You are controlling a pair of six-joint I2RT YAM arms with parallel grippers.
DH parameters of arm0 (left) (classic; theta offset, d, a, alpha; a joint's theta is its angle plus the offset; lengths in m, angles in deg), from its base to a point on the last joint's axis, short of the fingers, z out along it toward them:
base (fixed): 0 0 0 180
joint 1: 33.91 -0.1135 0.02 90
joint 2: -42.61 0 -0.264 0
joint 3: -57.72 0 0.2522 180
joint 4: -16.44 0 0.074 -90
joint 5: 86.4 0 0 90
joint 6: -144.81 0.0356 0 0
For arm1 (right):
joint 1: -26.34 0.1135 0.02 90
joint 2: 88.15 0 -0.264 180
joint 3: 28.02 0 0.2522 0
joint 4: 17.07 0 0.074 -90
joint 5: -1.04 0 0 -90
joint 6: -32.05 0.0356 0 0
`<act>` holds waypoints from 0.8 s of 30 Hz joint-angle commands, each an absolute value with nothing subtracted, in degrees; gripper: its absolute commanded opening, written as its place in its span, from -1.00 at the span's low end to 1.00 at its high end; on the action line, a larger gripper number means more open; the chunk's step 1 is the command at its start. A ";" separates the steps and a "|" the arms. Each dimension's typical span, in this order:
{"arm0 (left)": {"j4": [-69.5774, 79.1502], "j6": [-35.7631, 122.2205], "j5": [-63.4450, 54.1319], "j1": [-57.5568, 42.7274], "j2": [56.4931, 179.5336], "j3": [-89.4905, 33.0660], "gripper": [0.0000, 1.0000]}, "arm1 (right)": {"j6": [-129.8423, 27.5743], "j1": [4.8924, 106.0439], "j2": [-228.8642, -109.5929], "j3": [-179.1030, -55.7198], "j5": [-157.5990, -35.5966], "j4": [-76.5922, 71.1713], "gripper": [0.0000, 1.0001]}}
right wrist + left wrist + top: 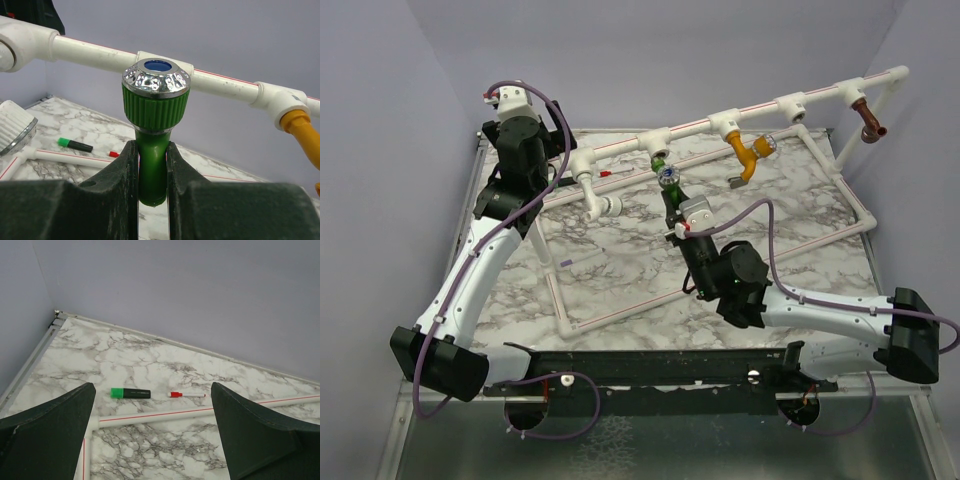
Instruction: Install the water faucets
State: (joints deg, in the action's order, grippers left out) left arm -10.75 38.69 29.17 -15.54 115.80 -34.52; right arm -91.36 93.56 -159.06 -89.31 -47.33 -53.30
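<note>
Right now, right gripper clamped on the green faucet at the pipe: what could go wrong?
1. The right gripper holds the green faucet by its slim spout only; turning might let it slip or pivot between the jaws.
2. Its joint with the pipe tee is hidden in these views, so a crooked thread start could go unnoticed.
3. The left gripper is open, away from the pipe frame; unbraced, the frame may shift under pushing.

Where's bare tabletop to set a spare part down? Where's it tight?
Bare marble inside the pipe frame, left of the right gripper; also the frame's right end, nearer than the yellow faucet. Crowded: around the green faucet that gripper clamps, and by the highlighter.
</note>
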 commanded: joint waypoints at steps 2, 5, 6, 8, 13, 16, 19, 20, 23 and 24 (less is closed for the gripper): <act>-24.13 39.34 23.86 -13.66 116.43 -31.45 0.98 | -94.13 94.43 -160.05 -91.53 -44.56 -58.06 -0.99; -24.12 39.34 23.83 -13.61 116.36 -31.40 0.98 | -95.13 94.46 -159.76 -91.48 -43.52 -58.67 -0.99; -24.12 39.34 23.83 -13.61 116.43 -31.45 0.98 | -95.25 94.46 -159.63 -91.47 -43.23 -58.79 -0.99; -24.12 39.41 23.82 -13.57 116.44 -31.45 0.98 | -95.47 94.45 -159.37 -91.30 -43.02 -59.25 -0.99; -24.21 39.42 23.62 -13.61 116.51 -31.45 0.98 | -95.36 94.41 -159.54 -91.55 -43.33 -59.04 -0.99; -24.21 39.43 23.64 -13.52 116.50 -31.45 0.98 | -95.22 94.43 -159.85 -91.98 -43.65 -59.14 -0.99; -24.21 39.43 23.56 -13.52 116.55 -31.45 0.98 | -95.33 94.46 -160.27 -92.43 -43.71 -58.77 -0.99; -24.21 39.43 23.56 -13.52 116.53 -31.45 0.98 | -95.45 94.46 -160.49 -92.58 -43.70 -58.89 -0.99; -24.21 39.43 23.40 -13.51 116.61 -31.45 0.98 | -94.92 94.46 -160.76 -93.17 -43.92 -57.48 -0.99; -24.23 39.43 23.38 -13.47 116.61 -31.45 0.98 | -95.13 94.46 -161.01 -93.19 -43.81 -57.66 -0.99</act>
State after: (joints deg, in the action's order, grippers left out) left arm -10.86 38.60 29.17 -15.41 115.77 -34.52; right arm -94.90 94.15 -160.20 -90.46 -44.42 -55.99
